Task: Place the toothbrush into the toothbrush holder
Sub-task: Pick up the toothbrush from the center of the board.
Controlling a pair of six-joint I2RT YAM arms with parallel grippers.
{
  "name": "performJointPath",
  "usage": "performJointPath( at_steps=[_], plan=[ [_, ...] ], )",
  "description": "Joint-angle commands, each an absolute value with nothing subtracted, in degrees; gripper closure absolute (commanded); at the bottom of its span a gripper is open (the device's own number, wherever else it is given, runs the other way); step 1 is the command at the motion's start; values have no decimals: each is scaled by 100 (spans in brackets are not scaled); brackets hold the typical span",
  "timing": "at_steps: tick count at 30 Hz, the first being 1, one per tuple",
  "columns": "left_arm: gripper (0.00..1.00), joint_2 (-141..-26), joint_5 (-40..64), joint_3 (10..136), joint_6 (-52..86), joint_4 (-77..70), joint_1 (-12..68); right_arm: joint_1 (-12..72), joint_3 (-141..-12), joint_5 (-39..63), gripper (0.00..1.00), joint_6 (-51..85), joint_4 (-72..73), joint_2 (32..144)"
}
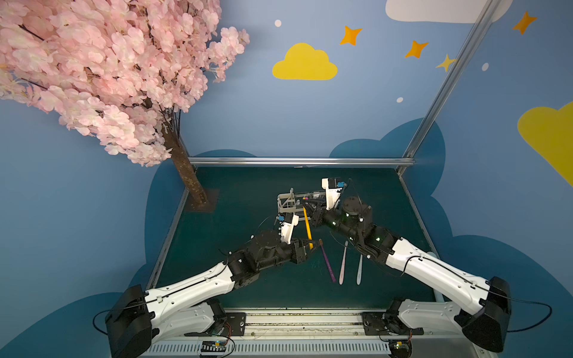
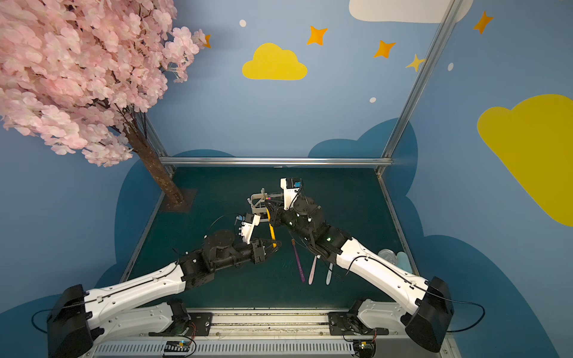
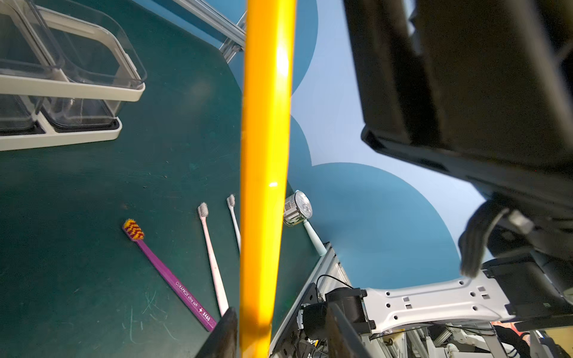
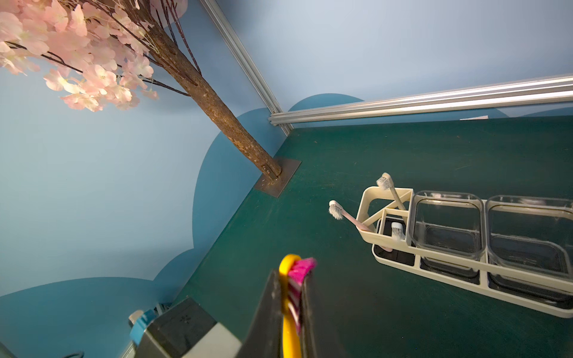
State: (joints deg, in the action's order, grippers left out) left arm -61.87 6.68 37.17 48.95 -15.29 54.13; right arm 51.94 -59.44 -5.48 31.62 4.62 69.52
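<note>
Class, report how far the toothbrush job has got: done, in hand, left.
Done: three brushes sit in the toothbrush holder's slots. In hand: the right pincer is shut on the yellow toothbrush's head end; the left pincer brackets its handle, not clamped. Left: slotting the yellow one, then the purple brush, pink brush and pale blue brush on the table.

In the left wrist view the yellow toothbrush [image 3: 266, 155] runs off the top and bottom edges. The toothbrush holder [image 3: 71, 90] is cut off at that view's left edge, and at the right wrist view's right edge.
</note>
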Motion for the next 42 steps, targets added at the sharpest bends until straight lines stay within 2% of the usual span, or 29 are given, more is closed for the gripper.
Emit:
performJointPath(
  at_steps=[1, 6, 9, 42],
  plan=[
    [56, -6161, 809, 3640, 5005, -1836, 5429, 5177, -5940, -422, 100, 3331, 825, 6939],
    [62, -6089, 809, 3583, 5019, -1839, 5432, 5151, -5840, -496, 100, 3431, 939, 6881],
    [69, -6018, 775, 3553, 5021, -1799, 5432, 5124, -5781, -449, 100, 3488, 1021, 6872],
    [87, -5995, 637, 3601, 5079, -1752, 5428, 5010, -5511, -273, 100, 3945, 1159, 6756]
  ],
)
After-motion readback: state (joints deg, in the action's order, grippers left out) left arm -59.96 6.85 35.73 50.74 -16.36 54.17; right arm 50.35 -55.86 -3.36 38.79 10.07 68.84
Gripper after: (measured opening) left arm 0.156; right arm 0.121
